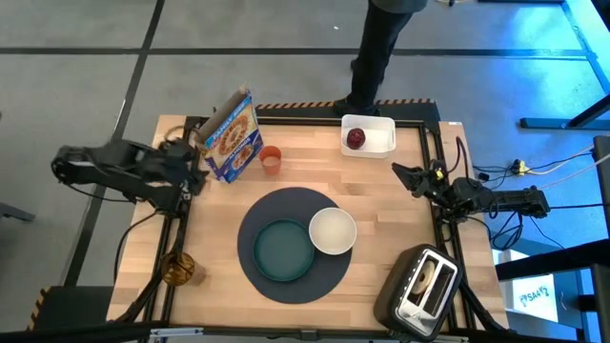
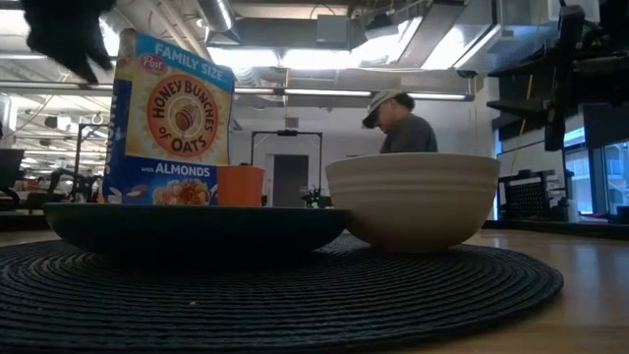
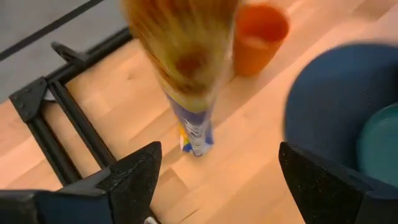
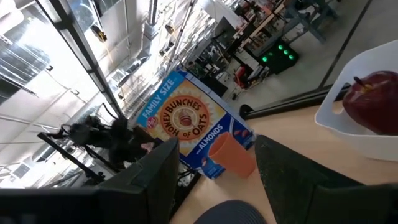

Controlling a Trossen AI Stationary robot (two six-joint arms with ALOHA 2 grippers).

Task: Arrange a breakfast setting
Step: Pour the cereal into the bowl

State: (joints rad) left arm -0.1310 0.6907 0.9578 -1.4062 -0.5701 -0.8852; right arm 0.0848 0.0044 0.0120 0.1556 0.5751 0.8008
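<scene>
Here the large round dark blue-grey placemat (image 1: pixel 294 243) lies near the middle of the worktop (image 1: pixel 372 186), toward its front edge. On it sits the teal plate (image 1: pixel 282 250), with the white bowl (image 1: pixel 333 231) touching it on the side nearer the right edge, partly over the plate's rim. The small orange cup (image 1: pixel 271 160) stands upright beyond the placemat, toward the far left corner, just beside a tilted cereal box (image 1: pixel 232 135). The small red apple (image 1: pixel 355 138) rests inside a white rectangular container (image 1: pixel 381 136) at the far edge. A black-and-silver toaster (image 1: pixel 419 287) sits at the front right corner, with something round and tan in one slot, possibly the bagel, though I cannot tell for certain.

The left pincer (image 1: pixel 193 164) hovers at the left edge beside the cereal box, its fingers (image 3: pixel 134 174) spread wide with nothing between them. The right pincer (image 1: pixel 408 175) hangs by the right edge, between the container and the toaster, only partly open and empty. A person (image 2: pixel 398 123) stands beyond the far edge.
</scene>
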